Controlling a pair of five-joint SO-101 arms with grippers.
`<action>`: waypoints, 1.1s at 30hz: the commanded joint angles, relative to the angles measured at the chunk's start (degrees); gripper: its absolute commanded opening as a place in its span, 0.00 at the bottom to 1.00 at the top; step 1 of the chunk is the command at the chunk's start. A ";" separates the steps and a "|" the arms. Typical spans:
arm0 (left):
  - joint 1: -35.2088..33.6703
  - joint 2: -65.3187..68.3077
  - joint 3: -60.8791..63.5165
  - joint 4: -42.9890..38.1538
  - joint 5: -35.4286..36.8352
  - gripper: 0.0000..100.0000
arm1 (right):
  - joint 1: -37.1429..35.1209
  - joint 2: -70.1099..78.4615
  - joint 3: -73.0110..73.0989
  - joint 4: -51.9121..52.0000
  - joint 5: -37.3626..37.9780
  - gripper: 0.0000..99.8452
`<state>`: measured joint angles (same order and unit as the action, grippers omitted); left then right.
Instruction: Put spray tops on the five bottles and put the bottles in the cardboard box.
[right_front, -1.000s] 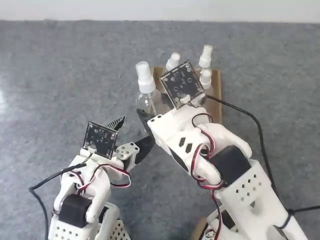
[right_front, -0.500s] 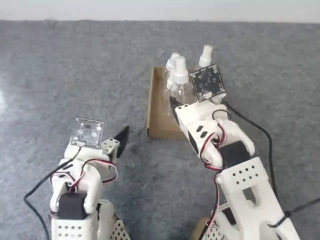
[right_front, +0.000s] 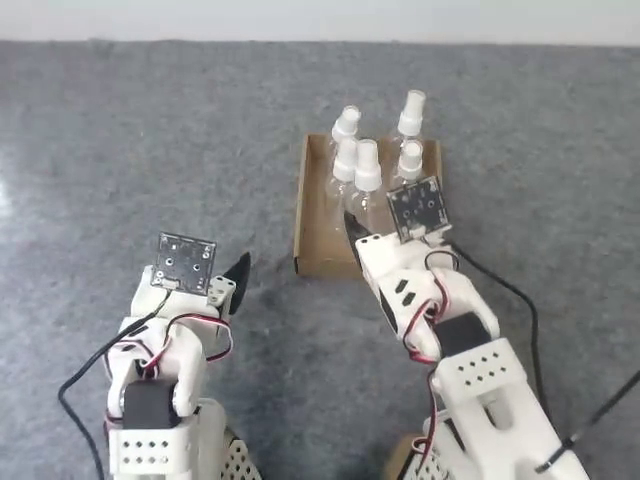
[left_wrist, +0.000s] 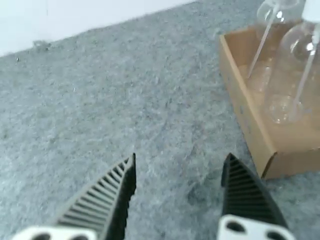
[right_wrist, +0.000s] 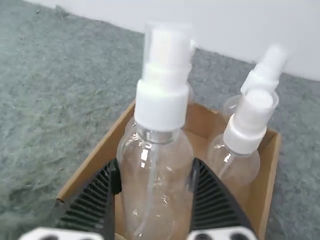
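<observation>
A cardboard box lies on the grey carpet and holds several clear bottles with white spray tops. My right gripper stands at the box's near end, shut on one upright capped bottle inside the box. In the right wrist view the black fingers press both sides of that bottle; two more capped bottles stand behind it. My left gripper hovers open over bare carpet, left of the box's near corner, fingers spread wide with nothing between them.
Grey carpet stretches to the left and beyond the box. In the left wrist view the box wall and two bottles lie off to one side. A white wall bounds the far edge.
My right arm carried the capped bottle from left of the box over it and lowered it inside. My left arm moved left, away from the box, gripper still open.
</observation>
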<state>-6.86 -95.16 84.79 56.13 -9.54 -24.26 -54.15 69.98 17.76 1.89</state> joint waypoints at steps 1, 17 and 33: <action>-0.26 -0.97 -0.13 -1.58 -0.44 0.25 | 0.66 -3.56 0.62 -3.12 0.97 0.01; -0.18 -0.97 -0.13 -1.49 -0.44 0.25 | 3.12 -3.30 11.43 -14.55 0.97 0.01; -0.18 -0.97 -0.22 -1.49 -0.44 0.25 | 3.03 -3.21 13.98 -18.77 0.88 0.01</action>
<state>-6.86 -95.16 84.79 56.13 -9.54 -21.89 -55.74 84.75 0.44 1.89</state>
